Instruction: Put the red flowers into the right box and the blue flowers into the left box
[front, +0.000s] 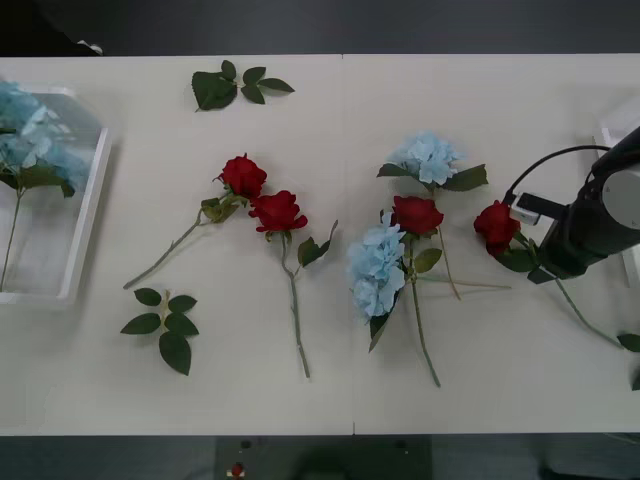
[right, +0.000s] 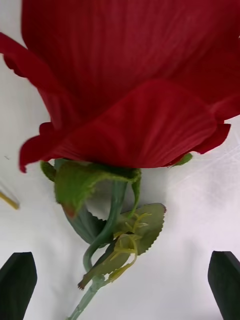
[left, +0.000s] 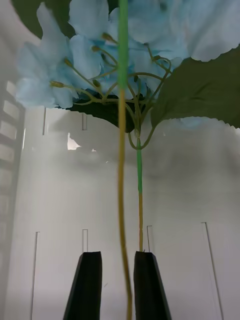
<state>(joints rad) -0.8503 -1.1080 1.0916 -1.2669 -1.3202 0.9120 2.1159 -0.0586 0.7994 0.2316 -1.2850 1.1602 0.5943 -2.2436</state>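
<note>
My right gripper (front: 535, 262) (right: 120, 260) is open and low over the stem of the rightmost red flower (front: 497, 225) (right: 130, 90), just behind its bloom, one finger on each side and not touching. Three more red flowers (front: 243, 176) (front: 278, 211) (front: 417, 214) lie mid-table with two blue flowers (front: 428, 156) (front: 378, 268). Two more blue flowers are in the left box (front: 88, 215) (left: 10, 145). There my left gripper (left: 118, 257) is letting go of one thin stem. A corner of the right box (front: 612, 130) shows at the far right edge.
Two loose leaf sprigs lie on the white table, one at the back (front: 225, 87), one near the front left (front: 165, 322). The thin yellowish end of a blue flower's stem lies beside the middle flowers. The stems of the middle red and blue flowers cross each other.
</note>
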